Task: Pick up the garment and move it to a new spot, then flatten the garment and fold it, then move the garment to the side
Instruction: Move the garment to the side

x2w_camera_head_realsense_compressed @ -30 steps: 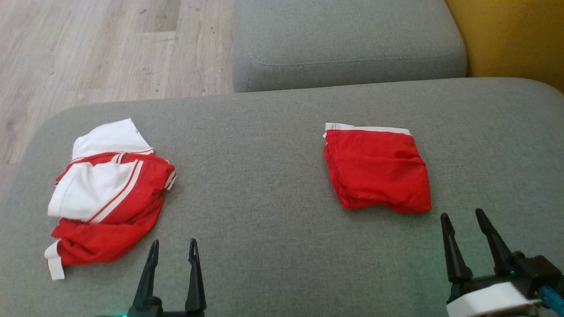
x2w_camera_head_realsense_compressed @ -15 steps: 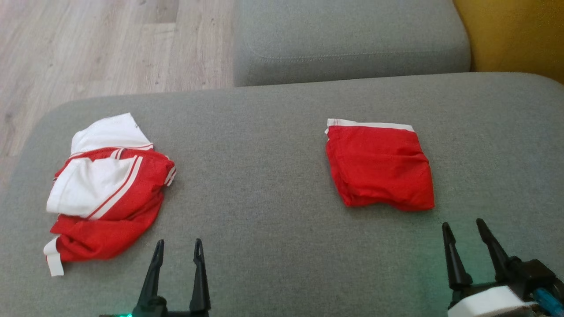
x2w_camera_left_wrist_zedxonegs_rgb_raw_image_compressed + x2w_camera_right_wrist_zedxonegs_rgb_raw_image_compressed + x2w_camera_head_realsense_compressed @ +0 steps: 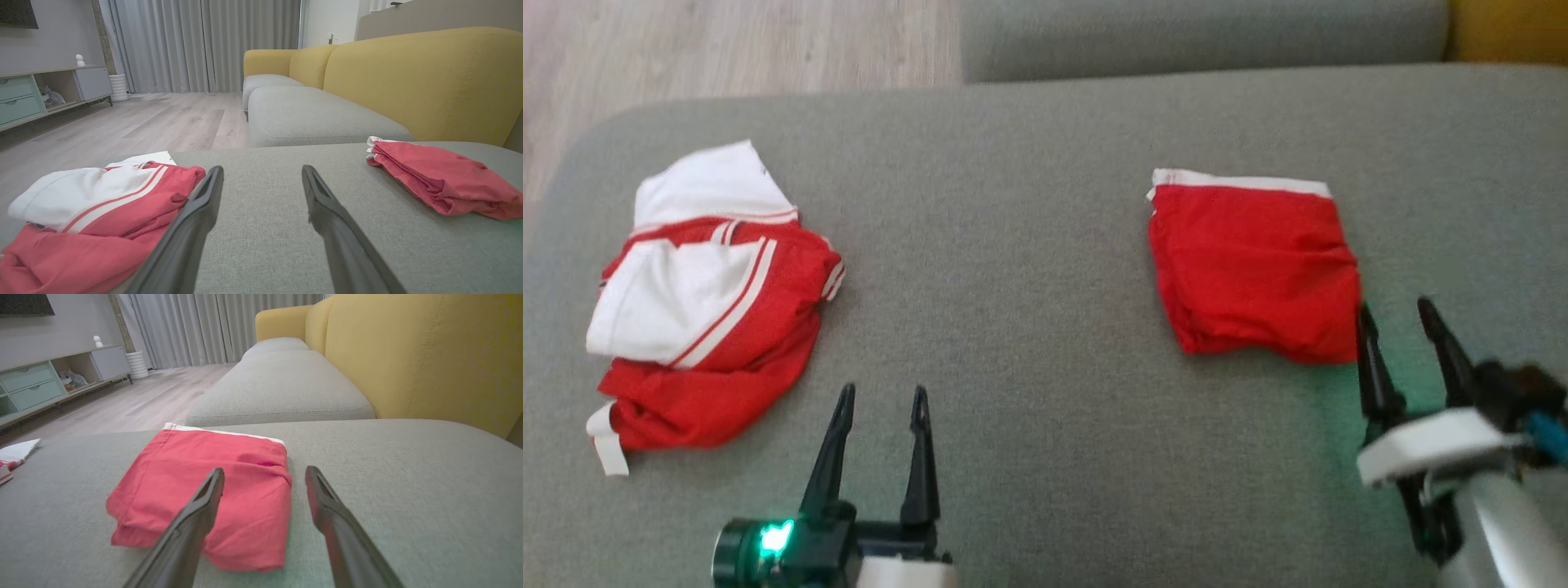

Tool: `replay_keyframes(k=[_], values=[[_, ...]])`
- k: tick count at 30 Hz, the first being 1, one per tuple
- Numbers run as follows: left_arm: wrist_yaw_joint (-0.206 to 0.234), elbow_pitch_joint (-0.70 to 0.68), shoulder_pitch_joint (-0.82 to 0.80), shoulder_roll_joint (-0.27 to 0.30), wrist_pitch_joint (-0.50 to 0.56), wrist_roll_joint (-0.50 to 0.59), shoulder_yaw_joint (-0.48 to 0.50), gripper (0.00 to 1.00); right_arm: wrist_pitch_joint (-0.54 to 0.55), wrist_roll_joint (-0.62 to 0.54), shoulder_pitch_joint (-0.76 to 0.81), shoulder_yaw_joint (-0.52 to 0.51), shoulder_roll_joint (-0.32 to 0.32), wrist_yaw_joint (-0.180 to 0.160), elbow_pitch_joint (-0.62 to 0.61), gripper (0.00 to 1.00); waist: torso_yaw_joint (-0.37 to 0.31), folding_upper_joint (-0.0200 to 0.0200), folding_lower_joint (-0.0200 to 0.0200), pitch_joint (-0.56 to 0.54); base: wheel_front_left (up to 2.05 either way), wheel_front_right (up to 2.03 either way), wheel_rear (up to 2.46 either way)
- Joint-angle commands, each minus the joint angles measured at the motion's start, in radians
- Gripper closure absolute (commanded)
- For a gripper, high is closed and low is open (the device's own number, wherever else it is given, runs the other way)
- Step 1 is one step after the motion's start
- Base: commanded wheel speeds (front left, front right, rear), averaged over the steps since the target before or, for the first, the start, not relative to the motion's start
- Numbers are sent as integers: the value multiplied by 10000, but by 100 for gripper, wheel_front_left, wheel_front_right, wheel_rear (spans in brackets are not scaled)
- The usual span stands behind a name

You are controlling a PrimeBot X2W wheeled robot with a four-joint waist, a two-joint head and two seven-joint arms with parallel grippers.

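A wide grey seat cushion (image 3: 1029, 245) carries two garments lying well apart. Toward its left edge lies a crumpled red-and-white garment (image 3: 711, 327), bunched in loose layers, with a white panel trimmed by thin stripes on top, a white flap pointing toward the far left corner, and a small white band sticking out at the end nearest the robot. Toward the right edge lies a folded red garment (image 3: 1258, 269), a compact, roughly square packet with a white band along its far side and soft creases across the top. The left end effector (image 3: 884, 390) stands open and empty near the near edge, its two dark fingers spread over bare cushion just to the right of the crumpled garment and not touching it. The right end effector (image 3: 1394, 306) is likewise open and holds nothing; its left finger sits at the near right corner of the folded red garment, while its other finger is over bare fabric to the right. Whether that finger touches the cloth cannot be told. Beyond the cushion's far edge are a second grey cushion (image 3: 1201, 33), a pale wood floor (image 3: 727, 41) on the left, and yellow sofa backrests (image 3: 429, 81) along the right.
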Motion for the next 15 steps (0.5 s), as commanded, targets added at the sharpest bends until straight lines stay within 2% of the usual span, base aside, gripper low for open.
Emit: replay_keyframes(k=[1,6,10,15], values=[[84,-364,-470,-52,-53,124,196,0,35,206,-697,323,-294,-7,-91,0,86,0,-3,357,0,0,0],[106,-357,-879,-52,-53,134,-73,0,1383,1274,-2049,967,-895,-7,846,0,248,0,-3,804,0,0,0],[156,-339,-1122,-52,-53,123,-266,0,2578,1512,-2828,1010,-1430,-7,1640,0,384,0,-3,1014,0,0,0],[241,-315,-1285,-53,-53,86,-428,0,3653,1875,-3237,969,-1601,-7,2261,0,462,0,-3,1168,0,0,0]])
